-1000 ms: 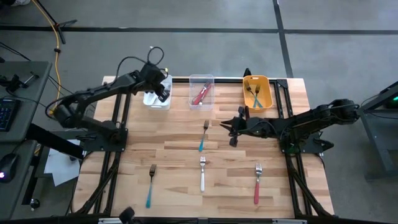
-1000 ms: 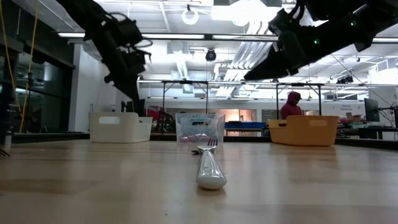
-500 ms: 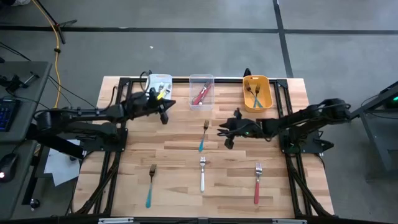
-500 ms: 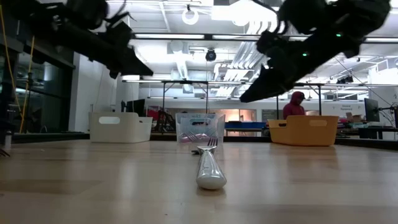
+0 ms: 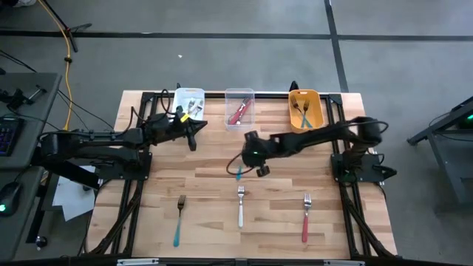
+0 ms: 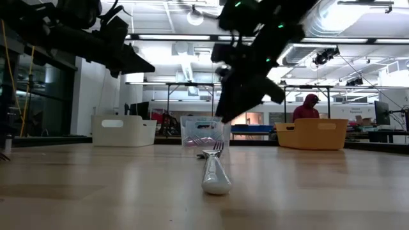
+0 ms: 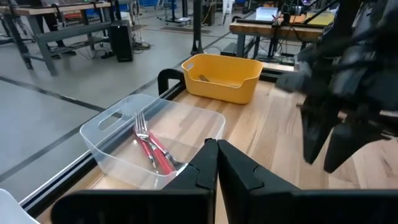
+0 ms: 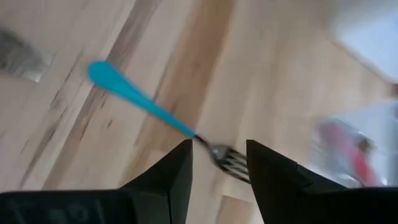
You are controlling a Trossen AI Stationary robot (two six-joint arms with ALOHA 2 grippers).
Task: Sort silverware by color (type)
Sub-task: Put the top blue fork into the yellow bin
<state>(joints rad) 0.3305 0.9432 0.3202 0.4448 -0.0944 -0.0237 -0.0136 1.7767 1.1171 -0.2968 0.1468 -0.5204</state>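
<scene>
A wooden desk (image 5: 214, 177) carries four loose forks: two teal, one white (image 5: 240, 206), one red (image 5: 305, 219). The right tool (image 5: 248, 159), fingers apart, has swung in from the right over a teal fork (image 5: 242, 162). The left tool (image 5: 194, 131), now pinched together, reaches level near the clear bin (image 5: 239, 108).

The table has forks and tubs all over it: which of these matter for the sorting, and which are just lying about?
Part of the job:
- blue fork under the right gripper
- other blue fork
- white fork
- red fork
- white tub, clear tub, orange tub

Just lying about:
- yellow cable on the floor
- left gripper, idle
</scene>
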